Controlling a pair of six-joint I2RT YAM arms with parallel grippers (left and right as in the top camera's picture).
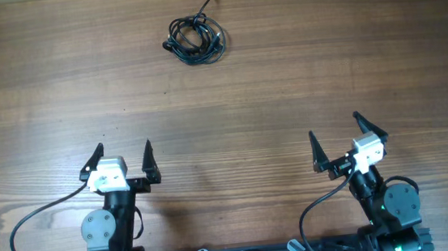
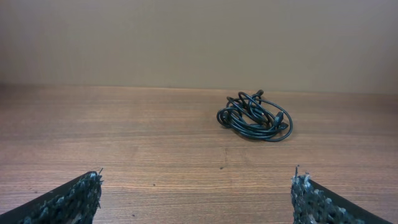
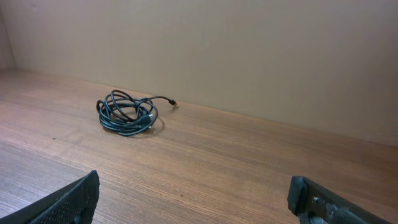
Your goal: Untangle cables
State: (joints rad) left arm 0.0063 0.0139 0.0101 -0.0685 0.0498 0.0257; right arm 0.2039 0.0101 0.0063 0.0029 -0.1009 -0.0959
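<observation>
The cables lie in one small black tangled bunch at the far middle of the wooden table, one plug end sticking out to the upper right. The bunch also shows in the left wrist view and in the right wrist view. My left gripper is open and empty near the front left, far from the bunch. My right gripper is open and empty near the front right. The fingers of each show wide apart in the left wrist view and the right wrist view.
The wooden table is bordered by a plain wall at the far side. Thicker black wires run from the grippers down past the front edge.
</observation>
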